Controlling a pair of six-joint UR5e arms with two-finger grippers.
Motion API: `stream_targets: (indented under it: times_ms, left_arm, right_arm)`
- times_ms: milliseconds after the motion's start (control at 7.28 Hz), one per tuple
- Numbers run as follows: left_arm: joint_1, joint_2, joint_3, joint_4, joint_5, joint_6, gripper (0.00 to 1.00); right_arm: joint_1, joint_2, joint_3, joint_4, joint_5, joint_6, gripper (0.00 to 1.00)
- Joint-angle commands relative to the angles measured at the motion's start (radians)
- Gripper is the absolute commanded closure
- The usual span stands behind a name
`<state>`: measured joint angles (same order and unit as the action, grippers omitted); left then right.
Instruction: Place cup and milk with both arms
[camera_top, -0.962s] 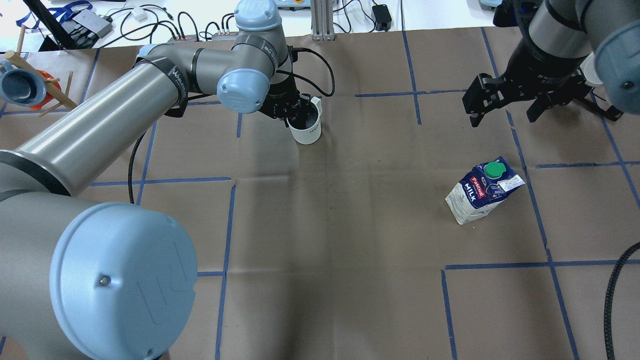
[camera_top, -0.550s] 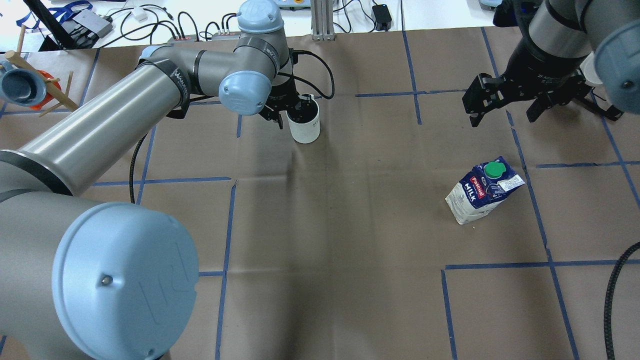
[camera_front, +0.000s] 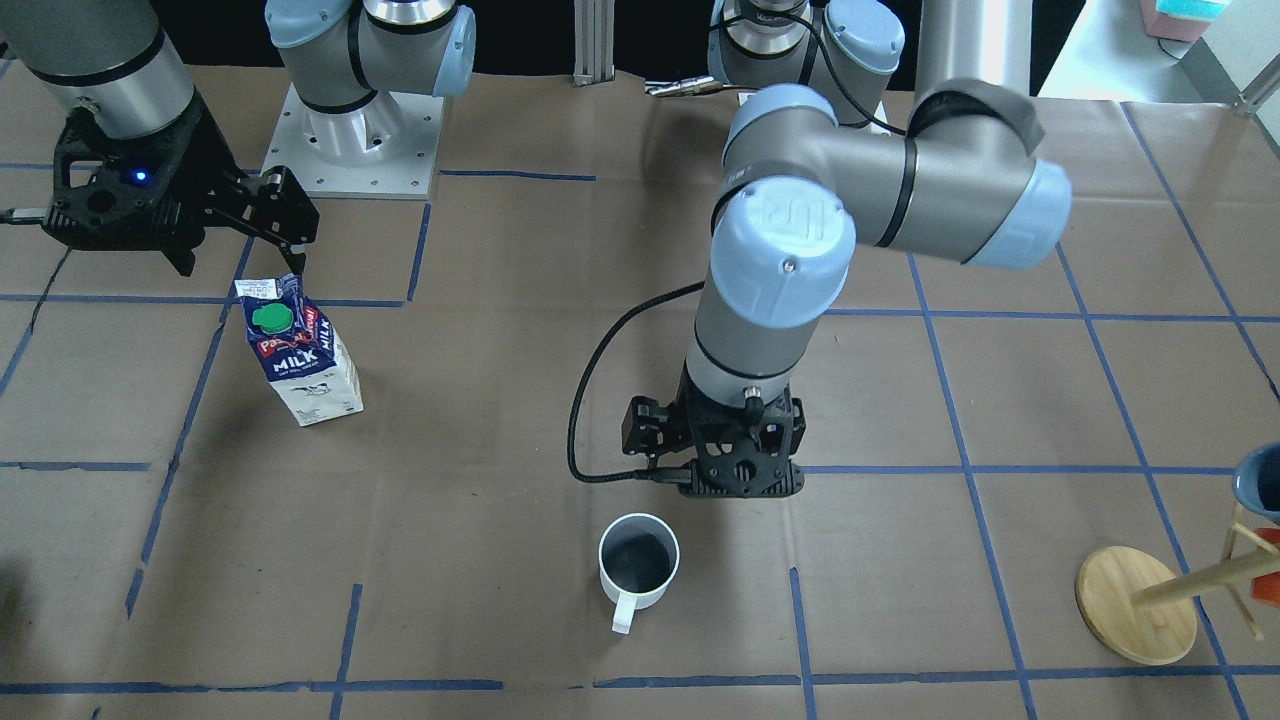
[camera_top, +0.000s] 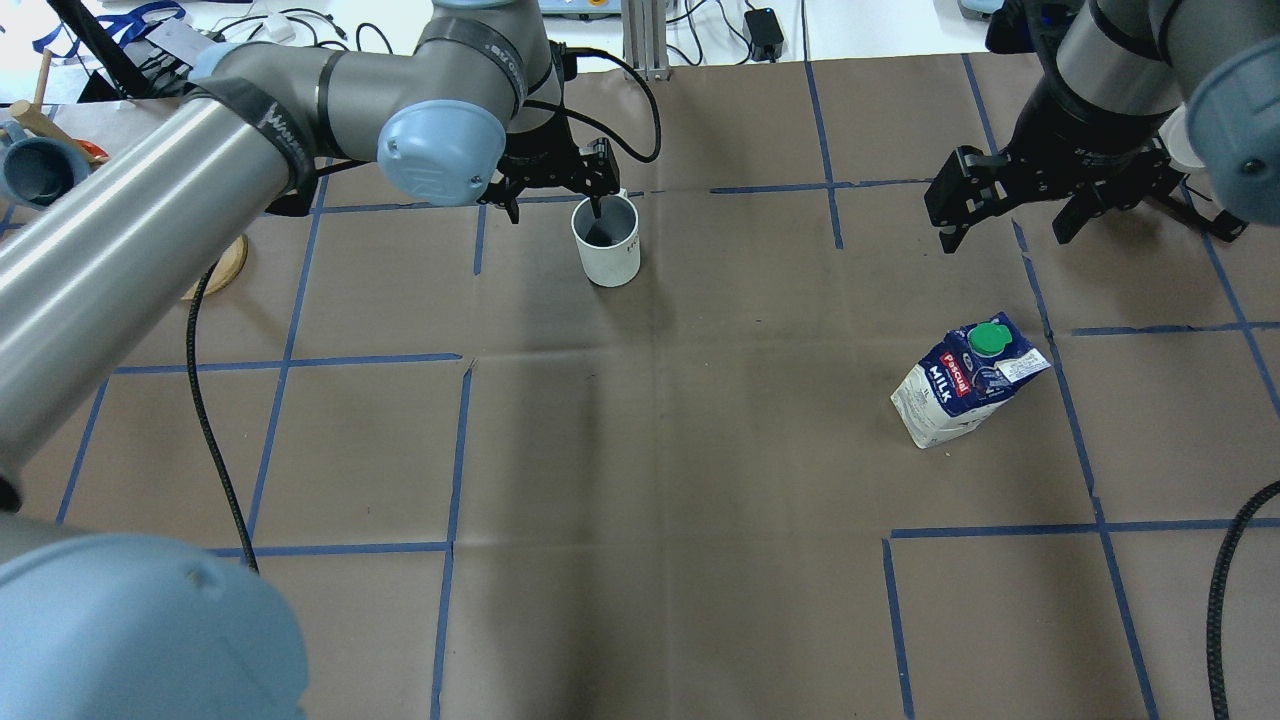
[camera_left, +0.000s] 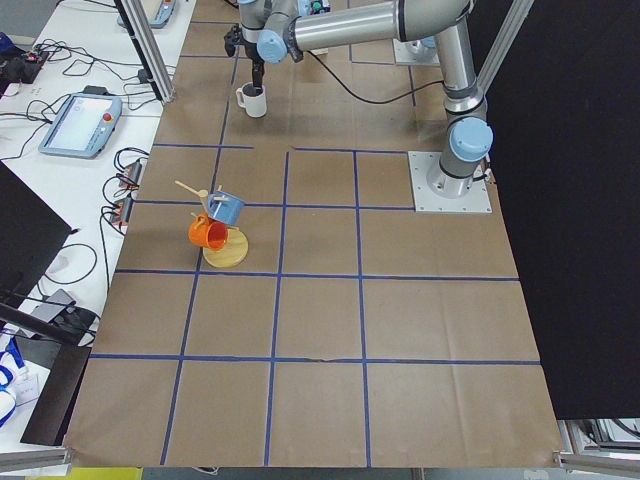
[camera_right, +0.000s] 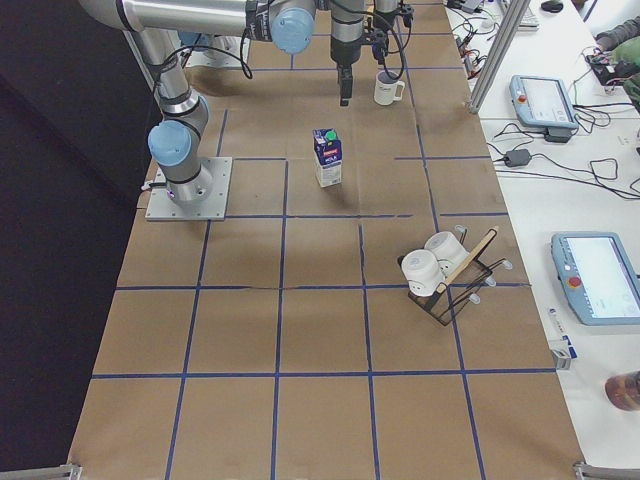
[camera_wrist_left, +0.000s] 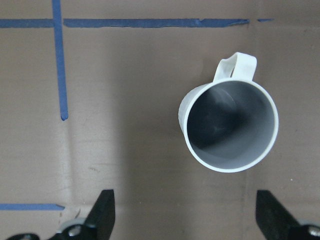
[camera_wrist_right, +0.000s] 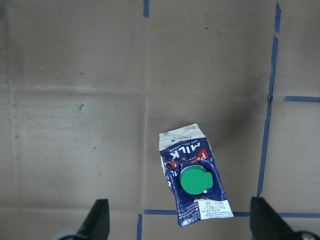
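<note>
The white cup (camera_top: 606, 245) with a dark grey inside stands upright on the brown paper, its handle pointing away from the robot. My left gripper (camera_top: 553, 203) hangs open and empty above it, slightly to its left. In the left wrist view the cup (camera_wrist_left: 227, 125) stands free, with the fingers (camera_wrist_left: 102, 215) spread wide at the bottom edge. The milk (camera_top: 965, 385), blue and white with a green cap, stands upright on the right. My right gripper (camera_top: 1005, 236) is open and empty, above and beyond it. The right wrist view shows the milk (camera_wrist_right: 192, 182) from above between the spread fingers (camera_wrist_right: 97, 220).
A wooden mug tree (camera_front: 1140, 605) with a blue and an orange mug stands at the table's left end (camera_left: 222, 235). A rack of white mugs (camera_right: 440, 265) stands at the right end. The left arm's black cable (camera_top: 215, 450) hangs over the table. Blue tape lines grid the paper.
My left gripper was on the cup's rim with a finger inside. It has let go, opened and risen clear. The cup stays standing in place. The right arm and the milk have not moved.
</note>
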<state>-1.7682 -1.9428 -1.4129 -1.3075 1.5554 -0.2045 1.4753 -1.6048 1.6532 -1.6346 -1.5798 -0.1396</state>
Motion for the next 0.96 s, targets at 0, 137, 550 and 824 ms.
stream_targets:
  times_ms: [0, 137, 550, 824]
  left_arm:
    - [0.012, 0.166, -0.032, -0.143, 0.005, 0.008, 0.00]
    - [0.025, 0.250, -0.075, -0.179, 0.005, 0.008, 0.00]
    - [0.117, 0.526, -0.274, -0.265, 0.003, 0.101, 0.00]
    - [0.131, 0.625, -0.359, -0.259, 0.005, 0.108, 0.00]
  right_arm:
    - [-0.004, 0.002, 0.005, -0.007, -0.005, -0.012, 0.00]
    - [-0.004, 0.002, 0.008, -0.008, -0.002, -0.012, 0.00]
    - [-0.015, 0.032, 0.025, -0.019, -0.011, -0.067, 0.00]
    - [-0.053, 0.035, 0.052, -0.016, -0.003, -0.106, 0.00]
